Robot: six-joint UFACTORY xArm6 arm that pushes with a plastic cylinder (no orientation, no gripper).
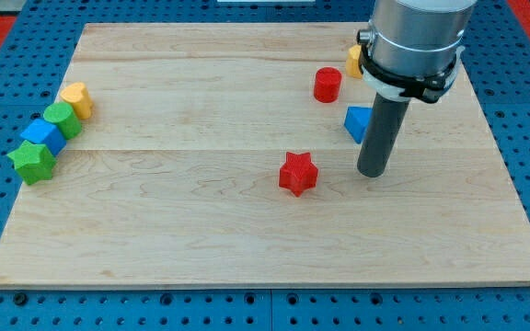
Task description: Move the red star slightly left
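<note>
The red star [297, 174] lies on the wooden board [201, 230], a little right of the middle. My tip [372, 173] rests on the board to the star's right, with a gap between them. A blue triangular block [357, 122] sits just behind the rod, partly hidden by it.
A red cylinder [328, 85] and a yellow block [354, 61] lie near the view's top right. At the left edge sit a yellow heart [77, 98], a green cylinder [62, 119], a blue block [43, 136] and a green star [32, 162].
</note>
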